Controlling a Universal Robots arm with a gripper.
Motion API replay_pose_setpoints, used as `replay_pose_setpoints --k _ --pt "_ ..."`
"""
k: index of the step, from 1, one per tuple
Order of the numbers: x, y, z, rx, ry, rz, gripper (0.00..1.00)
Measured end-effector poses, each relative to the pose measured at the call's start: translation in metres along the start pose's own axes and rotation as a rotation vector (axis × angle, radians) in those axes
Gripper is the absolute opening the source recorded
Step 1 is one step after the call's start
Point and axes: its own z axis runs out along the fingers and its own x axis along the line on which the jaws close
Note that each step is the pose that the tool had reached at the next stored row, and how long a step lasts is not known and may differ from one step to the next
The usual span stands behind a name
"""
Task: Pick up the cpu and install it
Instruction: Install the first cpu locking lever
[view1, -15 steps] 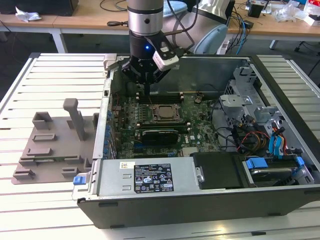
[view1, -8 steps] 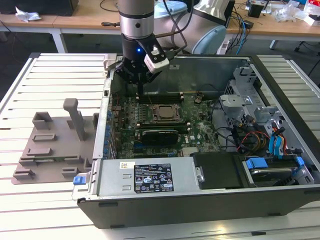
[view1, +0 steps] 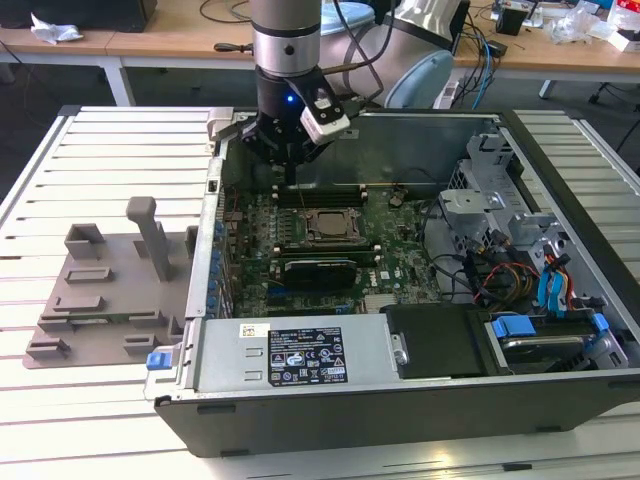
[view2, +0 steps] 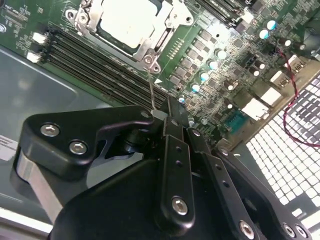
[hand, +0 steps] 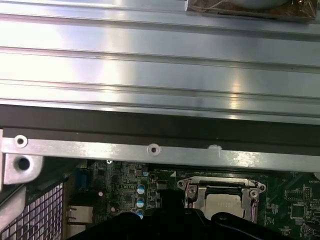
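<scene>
The cpu (view2: 122, 20) lies flat inside the motherboard socket, its pale silver top showing within the open metal frame (view2: 167, 35). Both wrist views show it, and in the first wrist view the cpu (hand: 220, 206) sits in the frame just past the black gripper body. From outside, the socket (view1: 325, 228) is at the middle of the open computer case. My gripper (view1: 290, 170) hangs over the memory slots just behind the socket, and it is shut. A thin metal socket lever (view2: 150, 87) rises from the frame's corner to the fingertips (view2: 170, 117); I cannot tell whether it is pinched.
A grey plastic tray (view1: 100, 290) with upright posts lies on the slatted table at the exterior view's left. The case holds memory slots (view2: 100, 67), a drive cage and cables (view1: 520, 260) at the right, and a power supply (view1: 300, 355) at the front. The case wall (hand: 150, 149) stands close behind the gripper.
</scene>
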Motion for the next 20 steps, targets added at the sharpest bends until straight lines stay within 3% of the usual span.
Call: replay_pose_setpoints --k 16,20 --pt "-0.0276 -0.0016 0.0007 -0.0004 0.0055 0.0 0.11" --pt "-0.0312 -0.0017 0.0043 -0.0004 0.0077 0.0 0.11"
